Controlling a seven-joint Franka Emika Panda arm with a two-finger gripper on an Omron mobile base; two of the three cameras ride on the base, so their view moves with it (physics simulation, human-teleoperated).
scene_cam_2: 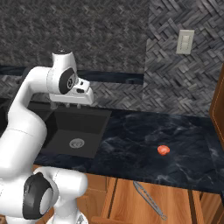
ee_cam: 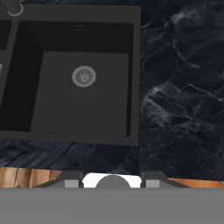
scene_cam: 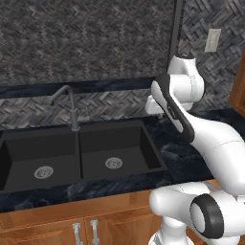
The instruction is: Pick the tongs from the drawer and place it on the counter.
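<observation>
The tongs [scene_cam_2: 148,200] are a slim grey metal utensil lying diagonally on the floor of the drawer [scene_cam_2: 183,206], which is pulled out below the counter's front edge. The glossy blue-black counter [scene_cam_2: 140,135] stretches right of the sink. My gripper [scene_cam_2: 65,106] hangs high over the right sink basin, well up and to the left of the drawer. Seen from the left base, the gripper [scene_cam: 154,113] sits at the counter's back by the basin's right corner. In the hand view the gripper [ee_cam: 112,181] is open, its fingertips [ee_cam: 72,181] wide apart with nothing between them.
A matte black double sink [scene_cam: 143,139] with a grey tap [scene_cam: 72,107] lies left. A small red-orange blob [scene_cam_2: 163,150] rests on the counter above the drawer. Cabinet doors with silver handles [scene_cam: 86,232] stand below the sink. A tall wooden cabinet [scene_cam_2: 217,109] borders the right.
</observation>
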